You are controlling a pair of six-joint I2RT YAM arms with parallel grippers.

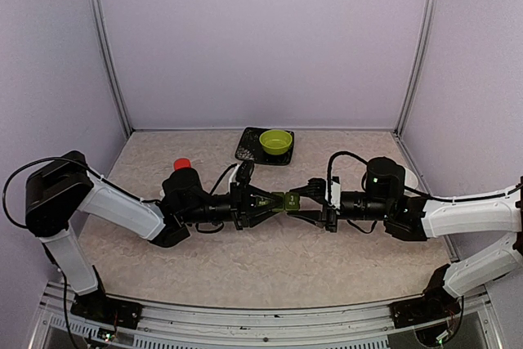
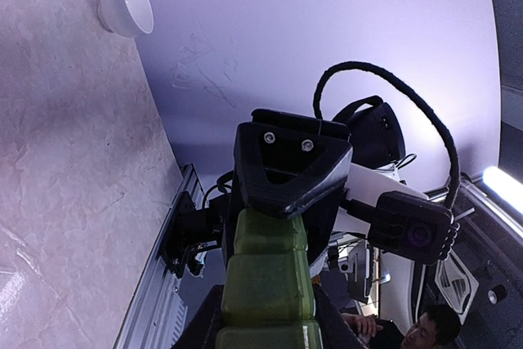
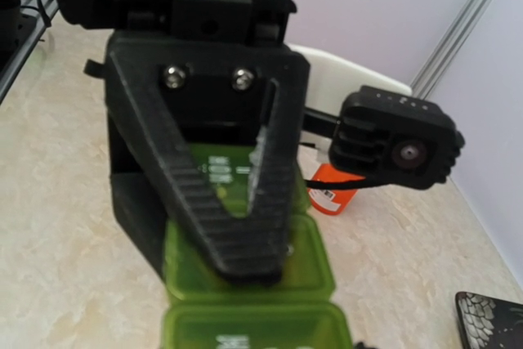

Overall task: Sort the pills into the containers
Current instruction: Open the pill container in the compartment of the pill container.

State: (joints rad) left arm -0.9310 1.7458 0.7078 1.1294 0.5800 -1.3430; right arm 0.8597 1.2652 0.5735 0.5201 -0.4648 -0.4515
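Observation:
The containers, a row of green translucent boxes, hang above the middle of the table between my two arms. My left gripper is shut on their left end; in the left wrist view the boxes run up from between its own jaws. My right gripper is shut on the other end, one finger lying flat over the far box. In the right wrist view the lids face the camera, partly covered by the left gripper's finger. No pills show.
A bottle with a red cap stands behind the left arm, orange in the right wrist view. A dark tray with a green bowl sits at the back. A white bowl stands on the table's right side.

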